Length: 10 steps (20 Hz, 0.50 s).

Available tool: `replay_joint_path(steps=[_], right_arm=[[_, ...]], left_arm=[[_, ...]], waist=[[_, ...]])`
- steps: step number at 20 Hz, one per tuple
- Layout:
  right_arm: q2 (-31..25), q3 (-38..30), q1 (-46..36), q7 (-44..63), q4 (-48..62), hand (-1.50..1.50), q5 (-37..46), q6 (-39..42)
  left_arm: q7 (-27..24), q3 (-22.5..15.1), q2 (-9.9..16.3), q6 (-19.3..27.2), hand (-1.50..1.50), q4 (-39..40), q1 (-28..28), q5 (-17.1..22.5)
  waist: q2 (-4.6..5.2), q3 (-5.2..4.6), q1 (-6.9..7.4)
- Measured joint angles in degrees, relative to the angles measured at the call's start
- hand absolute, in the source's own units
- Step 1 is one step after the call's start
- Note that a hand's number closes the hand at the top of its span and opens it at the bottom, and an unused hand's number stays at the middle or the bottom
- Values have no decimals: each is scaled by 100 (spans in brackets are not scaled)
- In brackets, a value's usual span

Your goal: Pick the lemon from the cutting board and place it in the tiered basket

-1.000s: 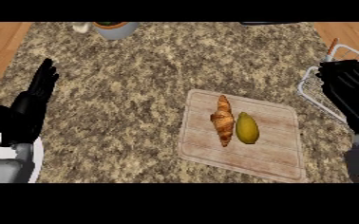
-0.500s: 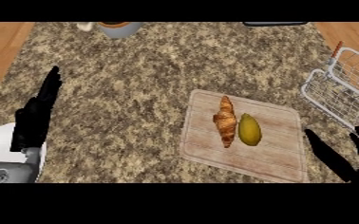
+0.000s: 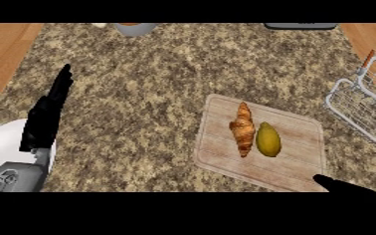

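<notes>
Head view: lemon (image 3: pixel 269 139) lies near-vertical.

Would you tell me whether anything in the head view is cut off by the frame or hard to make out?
In the head view, the tiered basket is cropped at the right edge; only a fingertip of the right hand shows at the bottom; lemon and croissant are fully visible.
</notes>
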Motion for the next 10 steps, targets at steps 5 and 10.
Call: replay_joint_path(steps=[5, 10], right_arm=[[-399, 75, -953, 1431, -222, -150, 132, 680], [-204, 340, -1849, 1896, 410, -150, 152, 994]], left_arm=[[61, 9, -86, -58, 0, 128, -189, -34], [49, -12, -175, -94, 0, 205, -270, -105]], waist=[[2, 14, 74], [4, 22, 118]])
